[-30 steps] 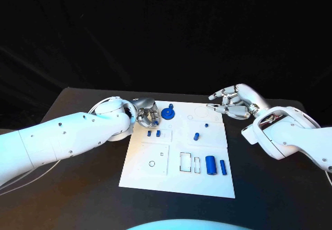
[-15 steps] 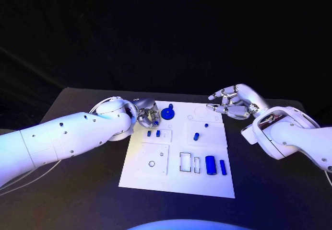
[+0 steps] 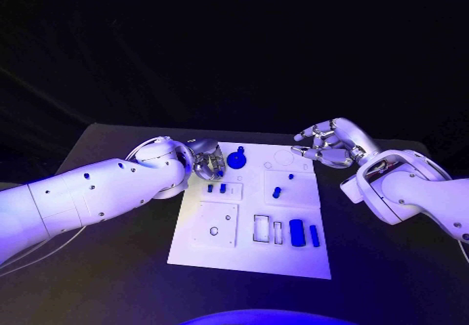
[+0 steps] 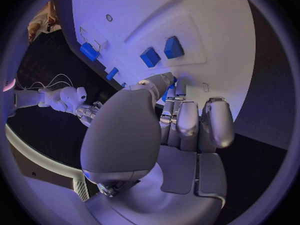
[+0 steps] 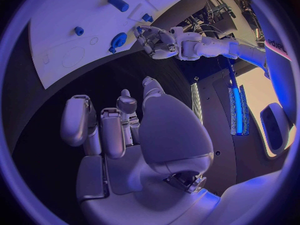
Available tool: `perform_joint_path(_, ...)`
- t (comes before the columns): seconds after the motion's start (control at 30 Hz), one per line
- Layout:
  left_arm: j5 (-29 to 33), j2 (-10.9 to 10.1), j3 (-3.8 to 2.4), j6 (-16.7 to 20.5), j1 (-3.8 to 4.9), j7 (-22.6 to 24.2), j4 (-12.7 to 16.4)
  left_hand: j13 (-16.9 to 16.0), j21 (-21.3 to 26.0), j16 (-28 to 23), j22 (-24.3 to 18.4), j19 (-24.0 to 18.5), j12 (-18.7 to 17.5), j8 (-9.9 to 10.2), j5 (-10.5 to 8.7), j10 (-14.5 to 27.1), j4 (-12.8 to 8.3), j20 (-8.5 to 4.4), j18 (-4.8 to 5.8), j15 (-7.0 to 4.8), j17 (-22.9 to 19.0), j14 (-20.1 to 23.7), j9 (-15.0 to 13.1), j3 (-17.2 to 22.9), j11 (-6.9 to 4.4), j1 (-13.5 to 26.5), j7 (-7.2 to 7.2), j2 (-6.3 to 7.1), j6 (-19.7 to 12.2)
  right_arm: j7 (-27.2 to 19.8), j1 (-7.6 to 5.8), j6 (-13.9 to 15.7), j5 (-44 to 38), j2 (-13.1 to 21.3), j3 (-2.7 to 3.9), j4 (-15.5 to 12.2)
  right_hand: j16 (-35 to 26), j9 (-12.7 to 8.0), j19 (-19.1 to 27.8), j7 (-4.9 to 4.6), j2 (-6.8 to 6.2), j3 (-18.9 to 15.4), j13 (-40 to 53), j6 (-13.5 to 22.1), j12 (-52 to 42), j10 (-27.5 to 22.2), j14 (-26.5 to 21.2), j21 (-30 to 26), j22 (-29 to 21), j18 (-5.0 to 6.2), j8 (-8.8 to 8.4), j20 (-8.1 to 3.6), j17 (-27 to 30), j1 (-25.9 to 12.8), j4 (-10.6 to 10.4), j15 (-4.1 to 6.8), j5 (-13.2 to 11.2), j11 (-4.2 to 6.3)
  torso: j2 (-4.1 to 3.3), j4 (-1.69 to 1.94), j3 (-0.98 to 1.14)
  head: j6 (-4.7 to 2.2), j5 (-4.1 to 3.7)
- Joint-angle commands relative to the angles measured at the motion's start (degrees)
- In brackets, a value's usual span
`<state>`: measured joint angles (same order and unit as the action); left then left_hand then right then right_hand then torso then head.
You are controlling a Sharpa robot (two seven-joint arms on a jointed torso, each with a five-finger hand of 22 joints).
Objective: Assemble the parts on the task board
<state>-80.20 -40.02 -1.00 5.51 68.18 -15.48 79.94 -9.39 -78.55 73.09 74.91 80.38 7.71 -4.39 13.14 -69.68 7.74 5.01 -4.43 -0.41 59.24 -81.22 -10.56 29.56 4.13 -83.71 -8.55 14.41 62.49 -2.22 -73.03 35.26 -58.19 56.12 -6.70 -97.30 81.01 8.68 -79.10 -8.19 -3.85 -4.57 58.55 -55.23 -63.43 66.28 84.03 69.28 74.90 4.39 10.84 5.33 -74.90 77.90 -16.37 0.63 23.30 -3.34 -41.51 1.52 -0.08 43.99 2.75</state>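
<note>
The left hand is curling its fingers over the task board's upper left edge, seemingly pinching a small blue part — likely for seating. The right hand is hovering with fingers half-curled on nothing, upper right, off the board.

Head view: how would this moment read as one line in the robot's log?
left hand: at board far-left edge, beside round blue part, grip unclear | right hand: curled, empty, past far-right corner | two cylinders lying near side
</note>
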Motion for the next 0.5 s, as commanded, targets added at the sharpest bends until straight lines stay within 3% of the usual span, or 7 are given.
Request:
perform_joint_path(0.03,-0.1,0.1,-0.02,-0.7,0.04,-0.3,0.1,0.0,0.2,-0.1,3.2,0.0,-0.3,0.3,-0.06,0.1,0.3,0.46,0.78,0.54,0.0,0.0,0.1,-0.2,0.36,0.6,0.11,0.22,-0.6,-0.3,0.02,-0.1,-0.3,0.0,0.01,0.0,-0.3,0.0,0.3,0.30,0.29,-0.3,0.0,0.0,0.3,0.2,2.3,-0.2,2.7,0.35,0.19,-0.09,-0.4,-0.1,0.0,0.37,0.2,0.18,0.03,0.04,-0.01,-0.03,-0.05)
perform_joint_path(0.3,-0.1,-0.1,-0.02,-0.8,0.04,-0.5,0.1,-0.1,0.4,-0.1,3.1,-0.1,-0.6,0.8,-0.02,0.0,0.4,0.50,0.74,0.53,-0.2,0.0,0.6,-0.2,0.32,1.0,0.19,0.62,-1.6,0.1,0.02,-0.3,-0.3,0.0,0.01,0.1,-1.2,-0.1,1.0,0.27,0.14,-0.4,-3.0,0.2,3.0,-1.8,2.0,-1.8,1.9,0.66,0.16,-0.09,0.7,-0.2,0.0,0.37,0.3,0.13,0.00,0.04,-0.03,-0.10,-0.05)
perform_joint_path(0.4,0.0,-0.4,-0.03,-0.8,0.03,-0.5,0.3,0.0,1.0,-0.3,2.6,-0.6,-1.1,1.0,0.00,0.5,0.5,0.54,0.57,0.58,-0.7,0.3,1.1,-0.2,0.28,1.2,0.28,1.18,-3.2,0.3,0.02,-0.6,-0.3,0.0,0.01,0.2,-5.0,-0.1,3.3,0.23,0.27,-0.4,-11.1,0.5,10.5,-6.9,0.7,-6.5,-0.8,1.52,0.21,-0.10,5.6,0.0,0.0,0.39,0.3,0.15,0.01,0.04,-0.04,-0.09,-0.03)
perform_joint_path(0.5,0.2,-0.6,-0.03,-0.6,0.03,-0.5,0.4,-0.1,1.1,-0.2,2.5,-0.7,-1.5,0.9,-0.01,0.5,0.5,0.43,0.54,0.38,-0.8,0.4,2.0,-0.3,0.04,1.3,0.40,1.50,-5.5,0.5,0.02,-0.9,-0.3,0.0,0.01,0.4,-9.4,-0.1,5.1,0.26,0.28,-0.4,-14.9,0.5,14.3,-7.8,-0.5,-11.2,-3.5,2.29,0.40,-0.13,10.6,0.1,-0.1,0.48,0.3,0.17,0.02,0.07,-0.08,-0.07,-0.06)
